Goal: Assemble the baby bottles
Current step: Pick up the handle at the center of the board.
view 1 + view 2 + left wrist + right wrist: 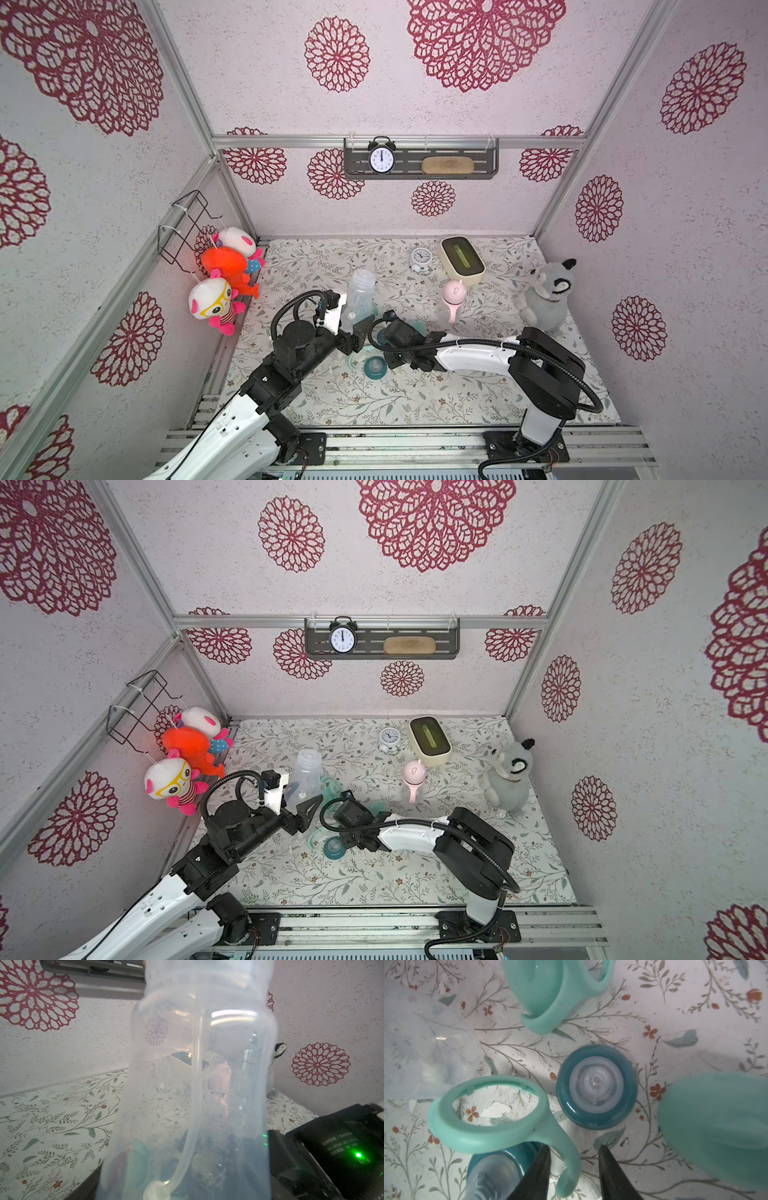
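Note:
My left gripper (356, 326) is shut on the lower part of a clear bottle (360, 293), which stands nearly upright and fills the left wrist view (197, 1084). My right gripper (574, 1147) points down at the mat, open. A mint two-handled ring (488, 1109) has one handle between the fingers, with a gap on one side. A teal collar with its nipple (597, 1086) lies just ahead, and another (496, 1169) lies under the ring. A mint cap (716, 1126) and a second mint ring (556, 987) lie nearby. A pink-capped bottle (453, 299) stands behind.
A small white alarm clock (420, 259) and a cream box (462, 259) stand at the back of the floral mat (415, 399). A grey plush raccoon (544, 295) sits at the right. Plush toys (224, 278) hang on the left wall.

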You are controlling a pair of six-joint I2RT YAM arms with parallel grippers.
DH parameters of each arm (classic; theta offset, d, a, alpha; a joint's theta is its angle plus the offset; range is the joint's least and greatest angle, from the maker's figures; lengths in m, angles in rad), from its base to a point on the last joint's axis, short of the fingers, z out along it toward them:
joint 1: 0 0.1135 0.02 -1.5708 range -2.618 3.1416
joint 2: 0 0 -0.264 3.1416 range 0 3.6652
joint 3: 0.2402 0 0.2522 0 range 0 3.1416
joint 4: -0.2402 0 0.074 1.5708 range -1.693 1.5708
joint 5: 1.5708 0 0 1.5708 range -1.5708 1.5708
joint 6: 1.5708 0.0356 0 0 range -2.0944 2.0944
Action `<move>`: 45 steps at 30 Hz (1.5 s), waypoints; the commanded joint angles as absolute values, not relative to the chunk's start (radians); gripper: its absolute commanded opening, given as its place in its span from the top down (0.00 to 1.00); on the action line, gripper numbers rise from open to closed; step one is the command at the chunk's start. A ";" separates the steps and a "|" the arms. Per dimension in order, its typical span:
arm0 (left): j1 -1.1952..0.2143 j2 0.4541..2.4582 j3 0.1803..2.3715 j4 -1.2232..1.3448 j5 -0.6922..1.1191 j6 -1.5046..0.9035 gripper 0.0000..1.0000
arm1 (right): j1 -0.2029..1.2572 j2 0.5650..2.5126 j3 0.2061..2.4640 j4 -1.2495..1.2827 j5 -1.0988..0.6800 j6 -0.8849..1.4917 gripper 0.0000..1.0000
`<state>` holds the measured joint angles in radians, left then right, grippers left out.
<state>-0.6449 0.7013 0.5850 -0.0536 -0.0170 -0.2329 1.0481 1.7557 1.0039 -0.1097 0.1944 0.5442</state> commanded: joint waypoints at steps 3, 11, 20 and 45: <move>-0.638 0.699 0.617 -0.049 -0.028 -0.242 1.00 | 1.055 1.772 1.036 -0.138 0.257 0.573 0.61; -0.637 0.695 0.624 -0.063 -0.035 -0.241 1.00 | 1.063 1.815 1.053 -0.151 0.270 0.581 0.66; -0.637 0.695 0.622 -0.061 -0.037 -0.238 1.00 | 1.072 1.831 1.071 -0.169 0.288 0.587 0.78; -0.634 0.703 0.630 -0.060 -0.051 -0.245 1.00 | 1.066 1.658 1.132 -0.377 0.470 0.606 1.00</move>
<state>-0.6430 0.7025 0.6163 -0.0902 -0.0402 -0.2367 1.0668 1.7576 1.0843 -0.2886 0.3756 0.5953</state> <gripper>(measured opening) 0.809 0.127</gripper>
